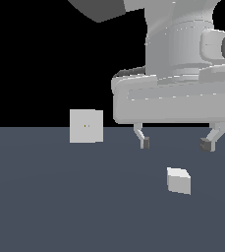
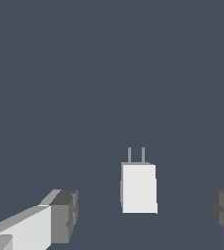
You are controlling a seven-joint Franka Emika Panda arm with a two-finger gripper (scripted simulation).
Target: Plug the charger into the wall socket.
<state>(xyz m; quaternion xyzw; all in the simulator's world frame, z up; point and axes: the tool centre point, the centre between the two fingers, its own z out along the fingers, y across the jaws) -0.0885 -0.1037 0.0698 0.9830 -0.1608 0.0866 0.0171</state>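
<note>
Claw (image 1: 176,143) is spread wide, holding nothing, hovering above the charger (image 1: 178,180), which sits loose on the dark surface (image 1: 60,206). Wall socket (image 1: 86,126) stands upright farther back toward the exterior view's left, well apart from the charger, with tiny dots at its centre. Wrist view shows the charger (image 2: 139,188) lying between the two fingertips (image 2: 64,216), with two thin prongs (image 2: 136,155) sticking out of one end, so it looks roughly centred in the opening, though the second fingertip is only just in frame. Step in hand, as I read it: the grasp. To do it well: descend straight down, keep the block centred so both pads meet the flat side faces at the same time, and clamp on the body only, clear of the prongs. Uneven contact would likely spin or skate the block on the surface, and any yaw error carries straight into the insertion. Grip low enough to be firm, but don't jam the tips into the surface. After lifting, the prongs need to face the socket's dots square on before pushing in. Can't tell from these views whether the prongs currently point toward the socket. No brand, label or readable writing on the charger, socket or arm; all faces are plain off-white or grey.
</note>
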